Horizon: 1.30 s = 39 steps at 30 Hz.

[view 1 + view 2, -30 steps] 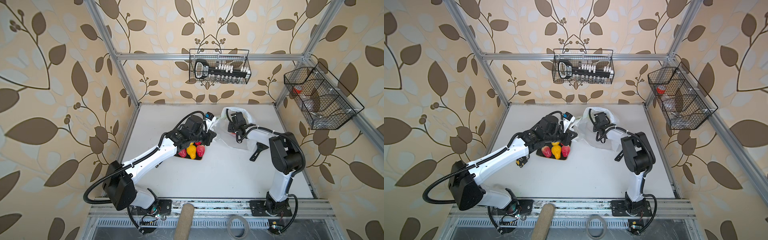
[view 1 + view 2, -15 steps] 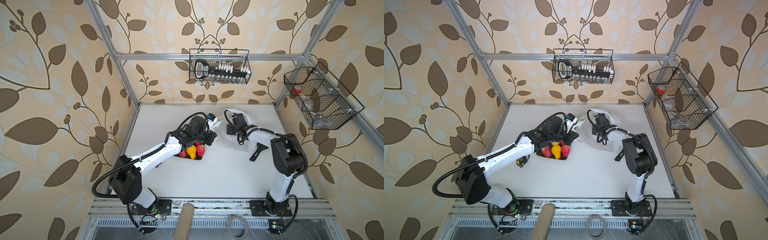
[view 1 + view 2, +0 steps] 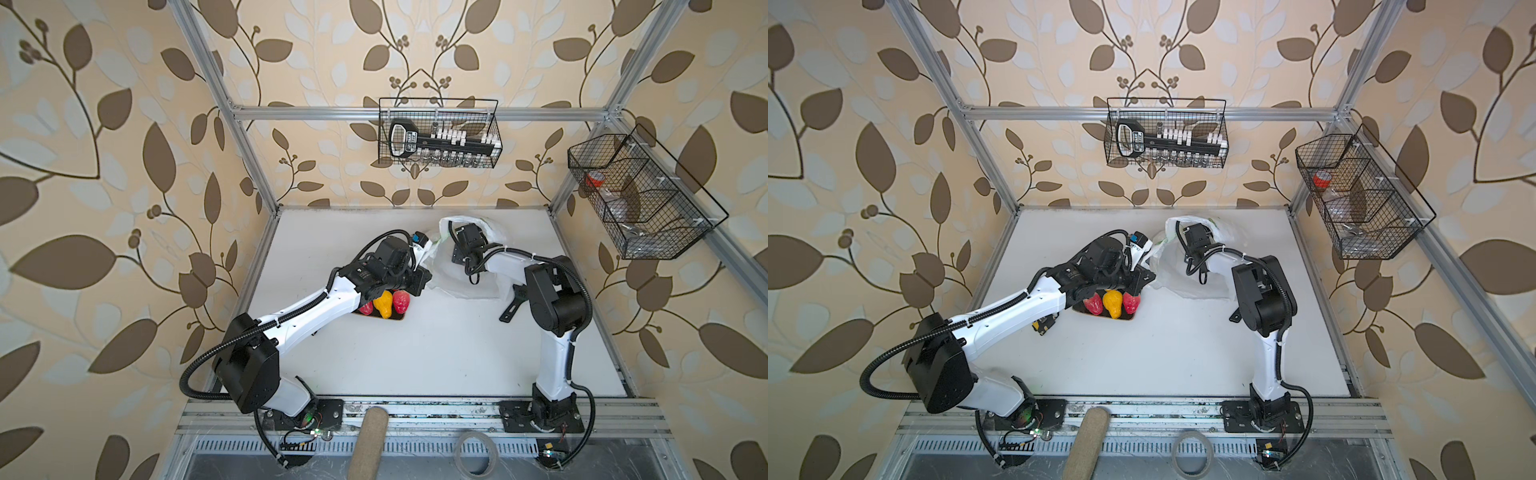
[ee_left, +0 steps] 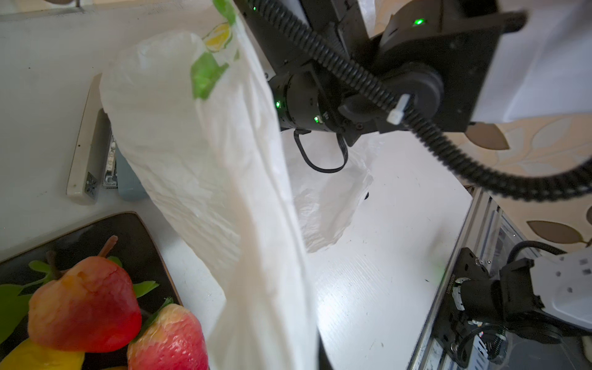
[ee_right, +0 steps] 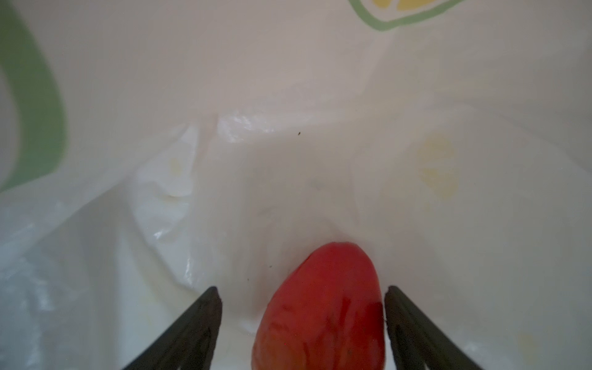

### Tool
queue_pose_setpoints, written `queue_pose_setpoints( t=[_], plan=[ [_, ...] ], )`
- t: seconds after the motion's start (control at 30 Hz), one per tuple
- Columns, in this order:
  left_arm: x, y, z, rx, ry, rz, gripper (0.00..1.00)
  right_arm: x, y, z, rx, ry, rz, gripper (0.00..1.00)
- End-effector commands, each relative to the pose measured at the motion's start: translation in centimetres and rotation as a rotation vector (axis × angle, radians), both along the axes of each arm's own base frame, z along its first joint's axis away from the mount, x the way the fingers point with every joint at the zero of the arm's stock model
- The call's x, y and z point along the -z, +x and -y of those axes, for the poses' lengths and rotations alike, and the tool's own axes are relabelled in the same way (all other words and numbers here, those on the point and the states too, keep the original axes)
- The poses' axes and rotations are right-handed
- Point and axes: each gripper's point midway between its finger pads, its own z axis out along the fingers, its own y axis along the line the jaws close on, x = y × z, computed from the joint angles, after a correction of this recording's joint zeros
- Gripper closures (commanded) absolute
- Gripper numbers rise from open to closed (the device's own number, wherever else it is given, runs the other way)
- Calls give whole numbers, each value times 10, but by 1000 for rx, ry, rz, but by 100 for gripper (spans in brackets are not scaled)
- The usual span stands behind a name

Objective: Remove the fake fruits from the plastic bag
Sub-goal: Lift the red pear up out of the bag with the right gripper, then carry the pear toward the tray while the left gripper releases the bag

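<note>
Some glossy fake fruits (image 3: 385, 305) are out; wide right jaws straddle a red one (image 5: 320, 314) inside the crinkly white plastic bag (image 4: 192, 160), which the left jaws pinch.

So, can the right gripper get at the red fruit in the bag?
Probably yes: the right gripper is open around the red fruit inside the plastic bag, no film between them, while the left gripper holds the bag up.

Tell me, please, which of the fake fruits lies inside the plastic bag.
The red fruit between the right gripper's open jaws, inside the plastic bag; the other fruits sit outside on the dark plate.
</note>
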Motion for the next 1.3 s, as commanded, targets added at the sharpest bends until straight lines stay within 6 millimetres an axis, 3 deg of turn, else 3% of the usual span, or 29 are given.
queue_pose_setpoints(
  t=[0.0, 0.2, 0.47, 0.57, 0.63, 1.03, 1.27],
  plan=[
    [-25, -9, 1, 16, -58, 35, 100, 9, 0, 3, 63, 25, -19, 26],
    [-26, -5, 0, -5, -56, 40, 100, 7, -3, 4, 70, 41, -18, 40],
    [-24, 8, -2, -69, -41, 49, 100, -20, -13, -5, 10, 107, 30, 58],
    [-30, 15, -2, -98, -52, 61, 100, -32, -23, -10, -28, 150, 47, 59],
    [-17, 24, 3, -114, -36, 44, 100, -40, -32, -18, -80, 189, 63, 60],
    [-11, 68, 15, -181, -30, 52, 100, -84, -92, -52, -374, 361, 124, 65],
    [-3, 90, 24, -205, -35, 34, 100, -110, -122, -58, -466, 401, 161, 65]
  ],
)
